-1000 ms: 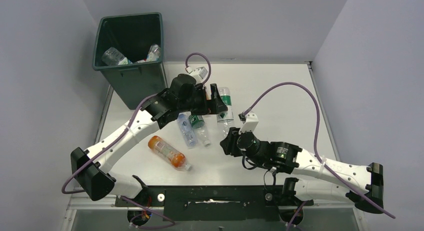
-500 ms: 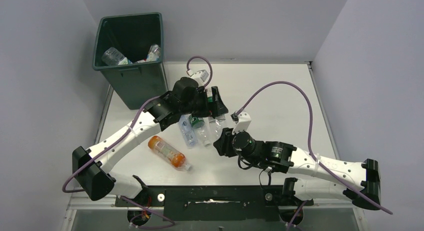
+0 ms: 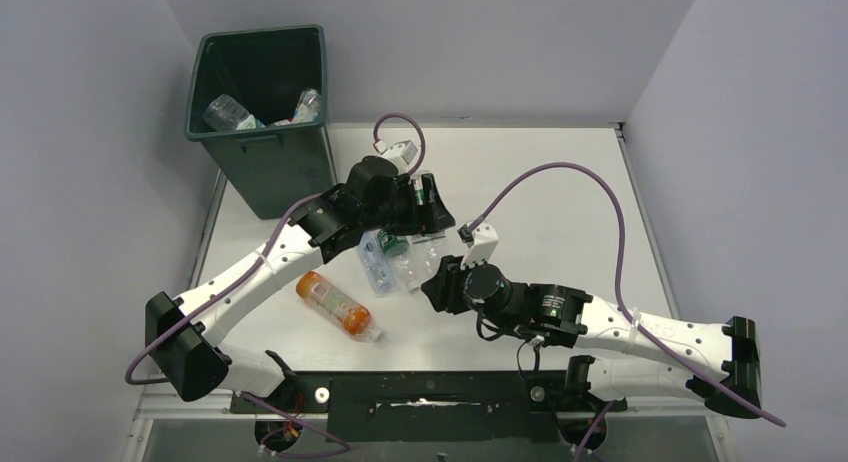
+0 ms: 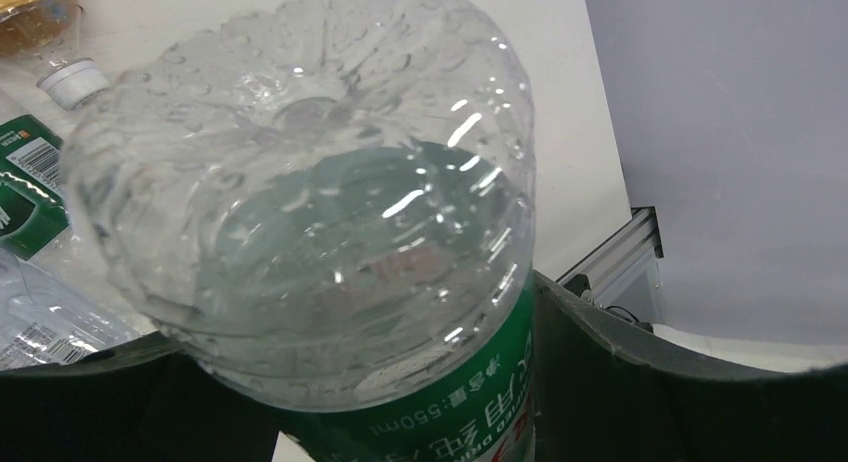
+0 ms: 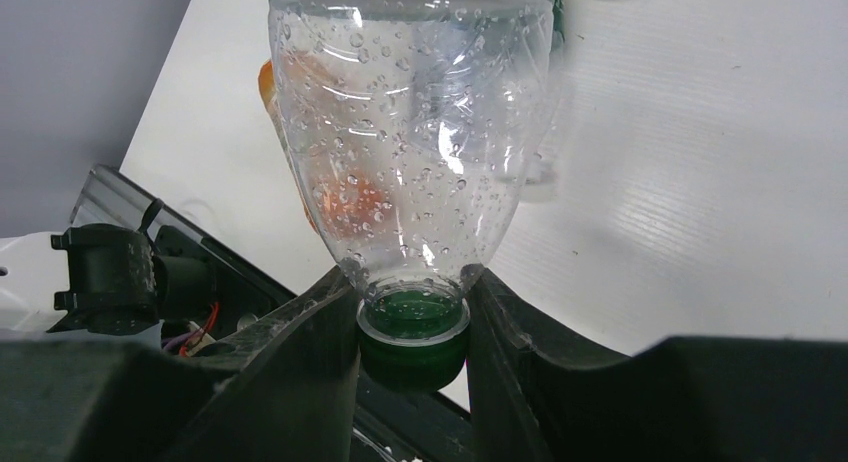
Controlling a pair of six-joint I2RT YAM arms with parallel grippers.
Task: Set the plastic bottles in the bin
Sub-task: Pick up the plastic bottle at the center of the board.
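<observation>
- White table [image 3: 560, 182] in a grey-walled corner, with the bin [image 3: 270, 172] standing at its far left edge and a couple of bottles [image 3: 228, 112] already inside.
- My right gripper [image 5: 412, 292] is pinched tight on the green cap [image 5: 413, 342] and neck of a clear green-label bottle [image 4: 330, 212].
- My left gripper [image 3: 430, 212] straddles the label end. Honestly can't tell if it's squeezing yet.
- Looks like a hand-off to me: the bin's on my left side, so the left arm makes the drop.
- Long axis runs between the two grippers, cap toward my bases, lumpy base toward the far side.
- Orange bottle [image 3: 338, 302] and two clear ones [image 3: 374, 264] lie on the table, not yet binned.
</observation>
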